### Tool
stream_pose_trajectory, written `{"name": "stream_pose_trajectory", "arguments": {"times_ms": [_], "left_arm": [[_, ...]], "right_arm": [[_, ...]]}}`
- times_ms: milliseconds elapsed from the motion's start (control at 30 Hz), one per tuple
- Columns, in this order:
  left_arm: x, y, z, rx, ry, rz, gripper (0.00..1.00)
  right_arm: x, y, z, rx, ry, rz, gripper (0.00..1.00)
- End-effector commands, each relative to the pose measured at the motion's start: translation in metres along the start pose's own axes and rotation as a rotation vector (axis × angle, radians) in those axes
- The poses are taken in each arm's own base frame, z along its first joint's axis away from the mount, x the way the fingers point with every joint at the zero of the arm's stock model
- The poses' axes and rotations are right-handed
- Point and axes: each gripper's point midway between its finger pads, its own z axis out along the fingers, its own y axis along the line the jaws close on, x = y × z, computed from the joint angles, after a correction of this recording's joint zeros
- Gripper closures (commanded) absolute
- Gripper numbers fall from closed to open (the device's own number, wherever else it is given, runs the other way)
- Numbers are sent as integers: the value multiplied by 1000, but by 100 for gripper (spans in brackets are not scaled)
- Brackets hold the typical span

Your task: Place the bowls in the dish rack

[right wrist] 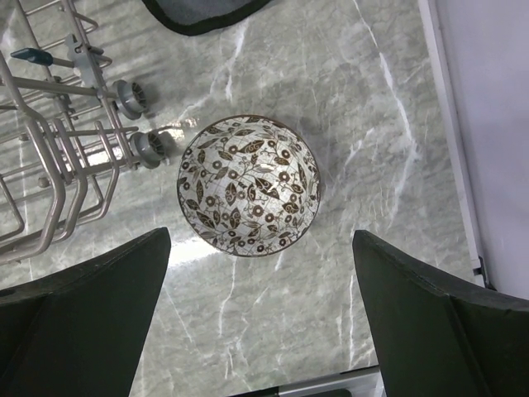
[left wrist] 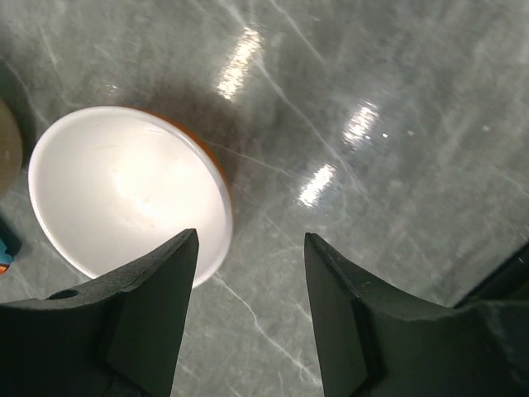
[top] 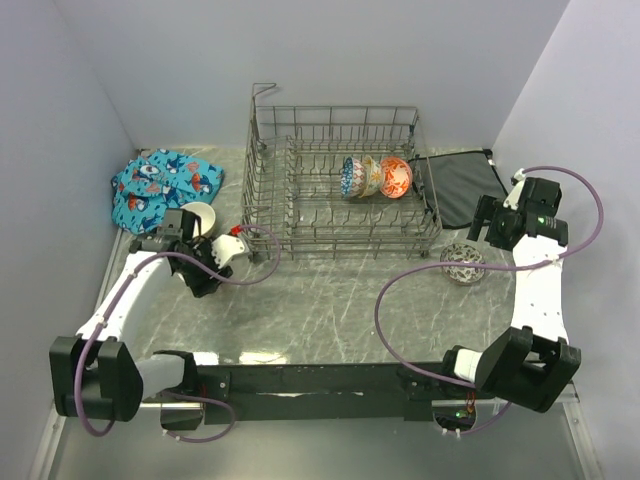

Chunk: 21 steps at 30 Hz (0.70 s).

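I am hovering my right gripper (right wrist: 260, 240), spread wide, with the bowl (right wrist: 248, 184) just ahead.
I am planning one finger inside its rim.

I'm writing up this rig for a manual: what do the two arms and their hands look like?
The left arm and right arm have white links joined by blocky black joints, mounted on a black base rail. A purple cable loops loosely along each. The left hand and right hand each end in two broad, dark, wedge-shaped fingers.
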Motion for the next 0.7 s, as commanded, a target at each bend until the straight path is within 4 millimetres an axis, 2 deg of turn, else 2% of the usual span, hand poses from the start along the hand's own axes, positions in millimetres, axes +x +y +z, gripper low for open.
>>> {"name": "stream_pose_trajectory", "arguments": {"times_ms": [0,200,400,567,600,667], "left_arm": [[-6,27,8,-125,-37,-42,40],[5,34,21,-155,1,-28,41],[7,45,33,-198,1,-47,44],[14,41,38,-179,24,-48,49],[14,39,39,-171,23,-46,54],[16,36,39,-162,27,-41,57]], "right_arm": [[-8,0,-14,9,-51,-11,1],[-5,2,-12,4,-43,-7,2],[-12,1,-13,9,-46,-6,2],[-13,-1,-10,13,-41,-7,2],[-13,-1,-10,14,-40,-3,2],[-13,0,-10,11,-41,-3,3]]}}
